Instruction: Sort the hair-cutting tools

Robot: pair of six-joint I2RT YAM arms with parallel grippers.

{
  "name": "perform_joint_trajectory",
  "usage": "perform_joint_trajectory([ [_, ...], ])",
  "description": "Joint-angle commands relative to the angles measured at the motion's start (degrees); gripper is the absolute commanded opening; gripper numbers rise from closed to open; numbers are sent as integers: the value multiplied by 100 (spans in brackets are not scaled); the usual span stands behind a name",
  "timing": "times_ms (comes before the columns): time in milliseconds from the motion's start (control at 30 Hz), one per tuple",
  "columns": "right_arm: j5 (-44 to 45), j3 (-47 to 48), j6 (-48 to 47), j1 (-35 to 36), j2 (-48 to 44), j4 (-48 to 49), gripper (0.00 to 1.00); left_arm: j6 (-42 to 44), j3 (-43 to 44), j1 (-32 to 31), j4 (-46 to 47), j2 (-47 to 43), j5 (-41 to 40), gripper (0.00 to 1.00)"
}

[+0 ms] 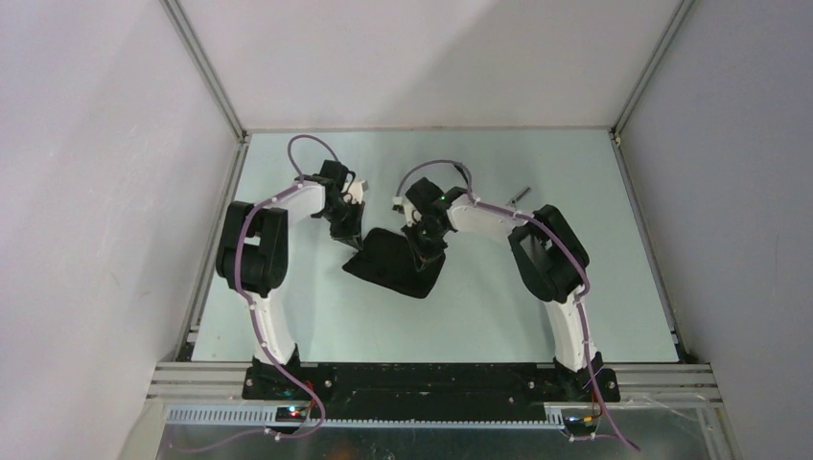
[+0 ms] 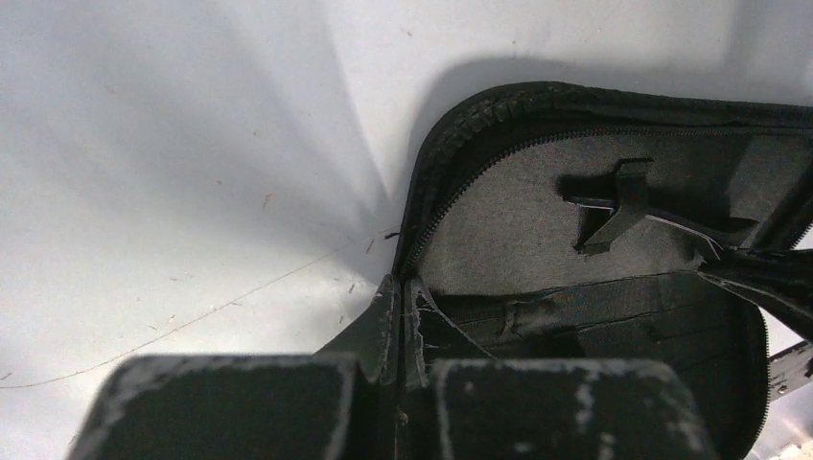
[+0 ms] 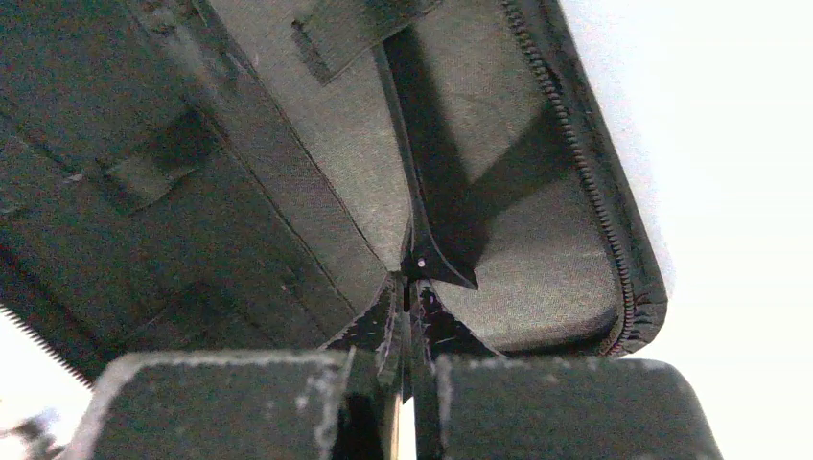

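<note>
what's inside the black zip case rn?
The open zip case shows grey lining and black elastic straps. A slim black tool, like a hair clip, shows inside under a strap. The left claw is shut on the case's edge and the right claw on the end of the tool.

One slim dark tool (image 1: 521, 195) (too small to identify) lies slanted, well apart from the black case (image 1: 383, 265).
</note>
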Motion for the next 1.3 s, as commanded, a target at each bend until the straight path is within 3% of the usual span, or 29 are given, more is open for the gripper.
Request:
perform_joint_trajectory([
  [0, 1972, -79, -777, 466, -350, 273, 0, 184, 52, -118, -146, -93, 87, 0],
  [133, 2797, -301, -1273, 747, -462, 639, 0, 223, 36, -117, -138, -110, 96, 0],
  [333, 3274, -633, -1942, 973, -592, 1346, 0, 250, 12, -152, -128, -148, 141, 0],
  [900, 2854, -622, -2296, 1044, -290, 2008, 1, 209, -61, -243, -93, -227, 93, 0],
  [1267, 2616, -944, -2032, 855, -904, 1894, 38, -74, -99, -237, -195, -365, -420, 5],
])
